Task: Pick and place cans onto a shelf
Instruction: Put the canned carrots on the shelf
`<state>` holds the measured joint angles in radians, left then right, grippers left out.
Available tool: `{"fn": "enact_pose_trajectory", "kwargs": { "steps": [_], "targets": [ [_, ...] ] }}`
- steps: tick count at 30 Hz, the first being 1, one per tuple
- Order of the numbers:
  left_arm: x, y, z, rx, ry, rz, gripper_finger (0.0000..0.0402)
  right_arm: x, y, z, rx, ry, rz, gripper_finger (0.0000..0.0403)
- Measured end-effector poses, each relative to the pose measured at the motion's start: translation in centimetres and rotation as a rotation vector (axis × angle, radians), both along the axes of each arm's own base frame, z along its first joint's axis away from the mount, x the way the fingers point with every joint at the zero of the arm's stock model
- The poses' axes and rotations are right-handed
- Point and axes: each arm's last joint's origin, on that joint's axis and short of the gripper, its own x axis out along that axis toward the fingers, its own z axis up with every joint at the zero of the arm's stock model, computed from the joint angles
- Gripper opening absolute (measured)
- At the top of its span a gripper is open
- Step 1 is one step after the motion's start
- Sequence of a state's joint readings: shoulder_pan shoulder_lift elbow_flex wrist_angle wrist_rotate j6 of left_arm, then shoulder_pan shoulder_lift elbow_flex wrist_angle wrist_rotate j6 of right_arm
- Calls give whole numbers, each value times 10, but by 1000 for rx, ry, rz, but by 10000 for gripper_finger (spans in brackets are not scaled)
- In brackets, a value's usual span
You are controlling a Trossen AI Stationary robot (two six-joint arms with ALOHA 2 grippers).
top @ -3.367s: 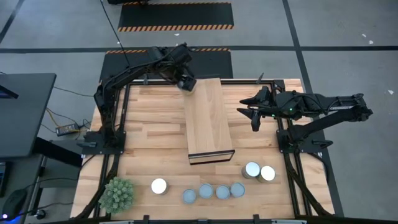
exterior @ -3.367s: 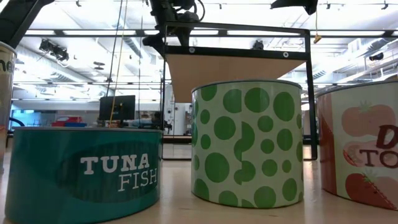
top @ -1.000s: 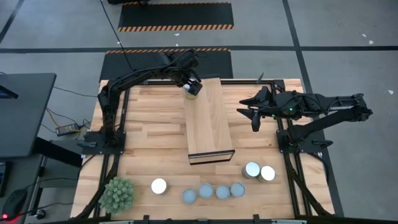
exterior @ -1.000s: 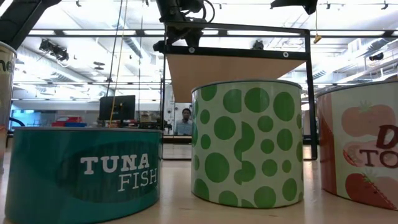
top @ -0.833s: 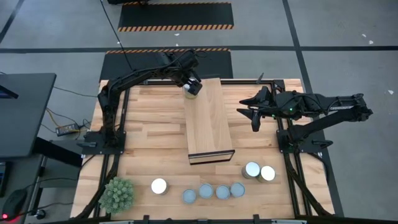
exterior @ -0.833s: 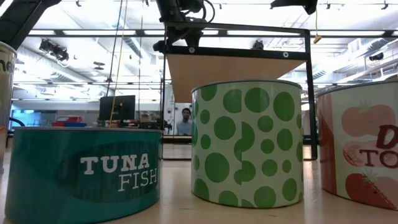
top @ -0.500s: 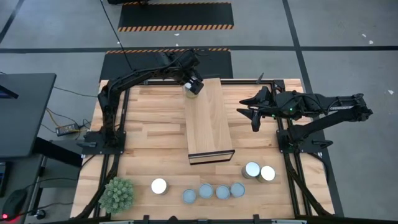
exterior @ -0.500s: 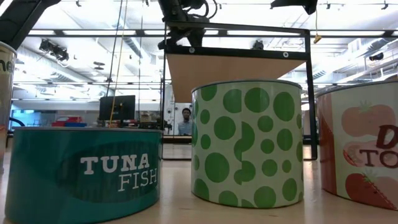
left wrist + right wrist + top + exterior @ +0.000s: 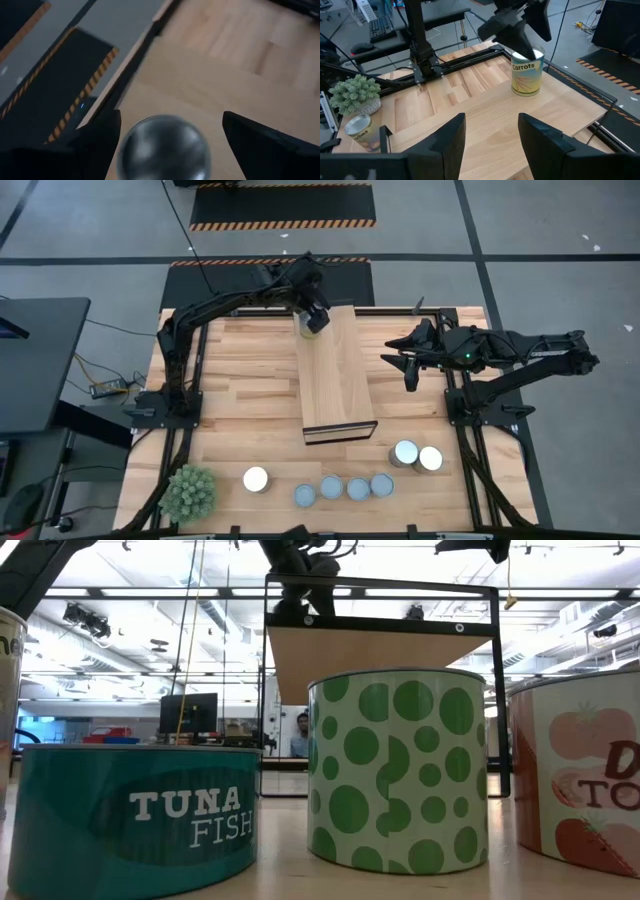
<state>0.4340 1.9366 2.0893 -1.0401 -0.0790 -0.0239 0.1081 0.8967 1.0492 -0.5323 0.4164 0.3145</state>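
Your left pincer (image 9: 313, 320): spread wide above carrots can (image 9: 527, 71) on shelf's (image 9: 338, 380) far-left corner | your right pincer (image 9: 410, 372): half-open, empty, over counter's (image 9: 240, 370) right side.

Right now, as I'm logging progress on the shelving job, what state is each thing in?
Shelf: standing on the table, one can on top.
Carrots can: upright on the shelf's far corner.
Left gripper: open, fingers either side of that can.
Right gripper: open, empty, hovering right of the shelf.
Seven other cans: upright on the table near its front edge.
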Motion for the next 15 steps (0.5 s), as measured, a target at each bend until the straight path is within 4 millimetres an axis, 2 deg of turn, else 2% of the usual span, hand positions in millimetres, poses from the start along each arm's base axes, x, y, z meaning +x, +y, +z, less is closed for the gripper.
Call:
{"fn": "enact_pose_trajectory", "kwargs": {
  "steps": [5,9,15],
  "targets": [
    [6,-18,-1,147,116,-194,354,0,0,0,4,-1,-1,190],
    [8,-27,-1,296,232,-237,354,0,0,0,6,-2,-2,190],
    [2,-15,-1,292,238,-208,354,0,0,0,28,-10,-11,190]
  ]
}}
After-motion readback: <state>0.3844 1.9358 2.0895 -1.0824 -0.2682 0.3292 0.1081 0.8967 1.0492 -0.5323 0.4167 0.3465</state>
